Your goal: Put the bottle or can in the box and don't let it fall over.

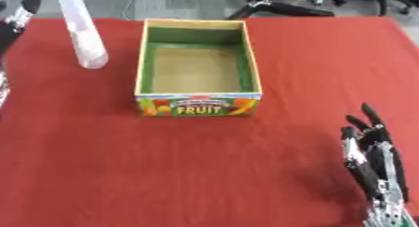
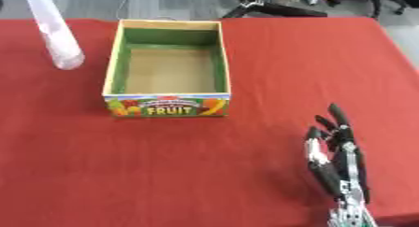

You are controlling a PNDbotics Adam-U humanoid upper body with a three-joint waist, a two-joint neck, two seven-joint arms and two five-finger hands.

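The robot's black and silver right hand [image 1: 375, 160] is seen at five o'clock, resting low over the red cloth-covered bench [image 1: 213, 165] with its fingers straight, spread and pointing away; nothing is held in it. Towards the centre, at about twelve o'clock, an open rectangular cardboard box [image 1: 199, 104] with green inner walls, a brown floor and a colourful front panel lettered "FRUIT" is seen standing on the cloth, well apart from the right hand. Nothing is seen inside the box. At ten o'clock, just to the left of the box and apart from it, a tall translucent whitish plastic bottle [image 1: 83, 32] is shown, tilted so that its upper part leans towards the far left and runs out of the top edge; whether its rounded lower end touches the cloth cannot be told. At the far left edge, at about ten o'clock, part of the black left hand [image 1: 16, 20] is visible beside the bottle; whether its fingers are spread or closed cannot be told.
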